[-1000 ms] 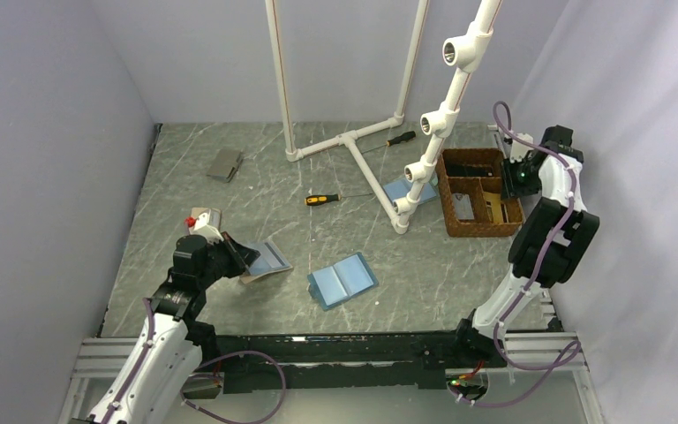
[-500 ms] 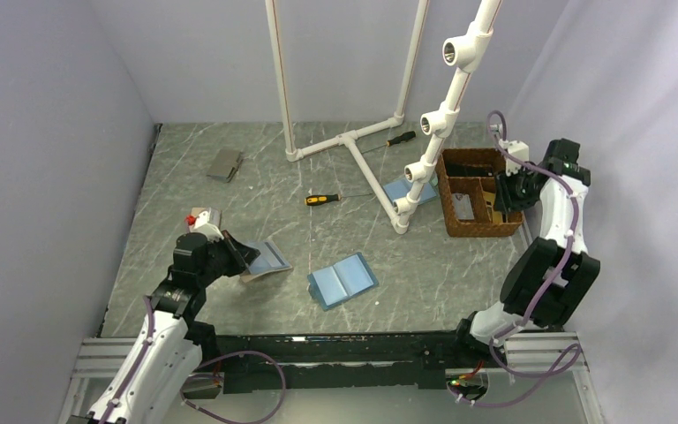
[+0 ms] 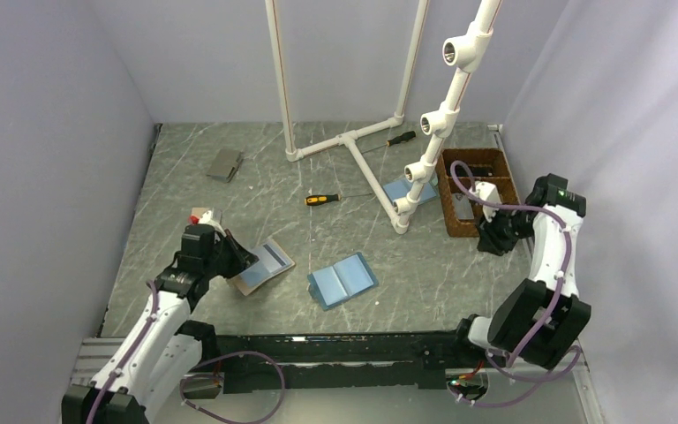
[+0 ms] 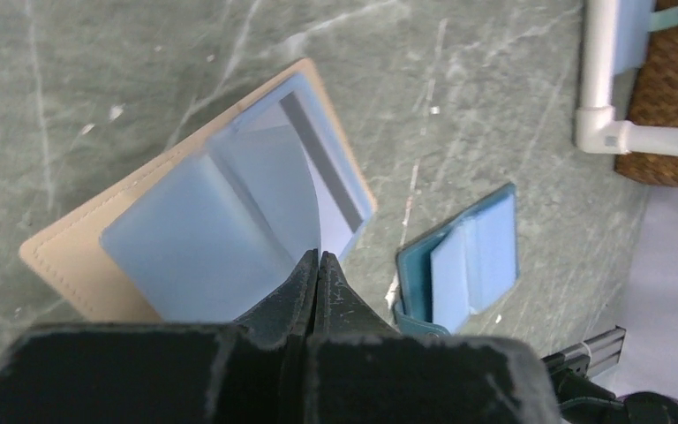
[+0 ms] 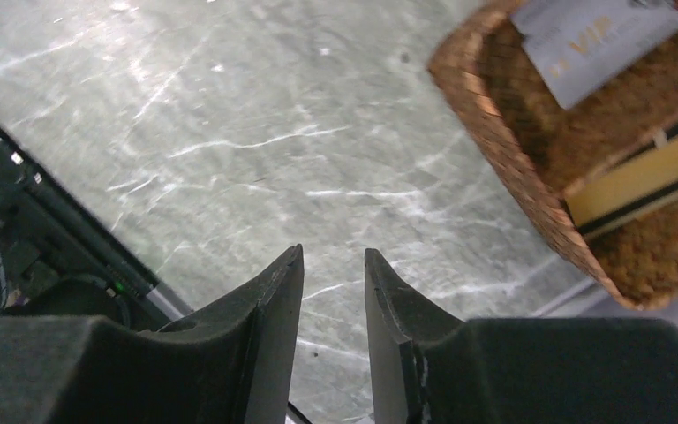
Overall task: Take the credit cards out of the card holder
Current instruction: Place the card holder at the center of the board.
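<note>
Left fingers [image 4: 316, 269]: pressed together, no gap between them. Their tips sat at the near edge of the card holder [image 4: 168, 238], where a pale blue inner flap curved up to meet them. We could not tell whether a sliver of that flap was pinched.

The holder lay open on the grey-green marbled surface [image 5: 229, 132], tan side down and blue-grey panels up. It spread ahead and to the left of those tips. In the panel just ahead of the tips we noted what looked like a pale card with a dark stripe [image 4: 318, 155].

To the right of the left tips, apart from the holder, a teal wallet with light-blue inner panels lay open. Beyond it, farther right, stood a white pipe frame [image 4: 605, 71].

Right fingers [image 5: 293, 269]: apart, nothing between them, hanging over bare surface. A wicker basket [image 5: 485, 124] sat close ahead and to the right of their tips. Inside it we saw a grey card with gold lettering [image 5: 596, 31] and a yellow card with a black stripe [image 5: 644, 181].

From overhead, the two pairs of fingers were well apart. A small grey wallet [image 3: 225, 164] lay far ahead of the left fingers. A yellow-handled screwdriver [image 3: 322, 199] lay ahead and to their right.
</note>
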### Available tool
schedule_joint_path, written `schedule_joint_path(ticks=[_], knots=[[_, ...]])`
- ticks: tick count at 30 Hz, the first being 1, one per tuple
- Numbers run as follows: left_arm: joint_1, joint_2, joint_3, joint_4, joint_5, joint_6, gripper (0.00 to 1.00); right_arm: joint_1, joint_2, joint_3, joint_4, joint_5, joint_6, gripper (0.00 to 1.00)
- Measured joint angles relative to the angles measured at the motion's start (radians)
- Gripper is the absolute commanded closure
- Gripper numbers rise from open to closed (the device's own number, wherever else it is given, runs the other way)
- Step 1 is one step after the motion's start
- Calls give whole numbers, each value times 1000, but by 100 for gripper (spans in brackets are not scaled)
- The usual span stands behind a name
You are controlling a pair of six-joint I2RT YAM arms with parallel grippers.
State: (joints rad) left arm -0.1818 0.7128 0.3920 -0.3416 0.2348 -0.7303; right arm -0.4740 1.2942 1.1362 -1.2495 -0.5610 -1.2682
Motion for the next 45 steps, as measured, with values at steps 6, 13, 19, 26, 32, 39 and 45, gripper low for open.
schedule_joint_path(ticks=[6, 13, 19, 26, 32, 39, 45], knots=[[0, 112, 24, -71, -52, -56, 100, 103, -76, -81, -58, -18, -128, 66], [2, 203, 55, -82, -48, -68, 100, 325, -183, -187, -51, -12, -140, 66], [2, 284, 123, -61, -32, -66, 100, 474, -214, -197, -45, -84, -130, 65], [2, 450, 230, 2, -16, -34, 99, 634, -213, -198, 60, -199, 17, 65], [3, 622, 356, 44, -2, 46, 94, 686, -207, -183, 137, -263, 147, 64], [3, 843, 560, 45, 4, 142, 45, 700, -230, -169, 175, -317, 247, 63], [4, 797, 575, 44, 23, 198, 19, 700, -263, -167, 179, -351, 285, 59]])
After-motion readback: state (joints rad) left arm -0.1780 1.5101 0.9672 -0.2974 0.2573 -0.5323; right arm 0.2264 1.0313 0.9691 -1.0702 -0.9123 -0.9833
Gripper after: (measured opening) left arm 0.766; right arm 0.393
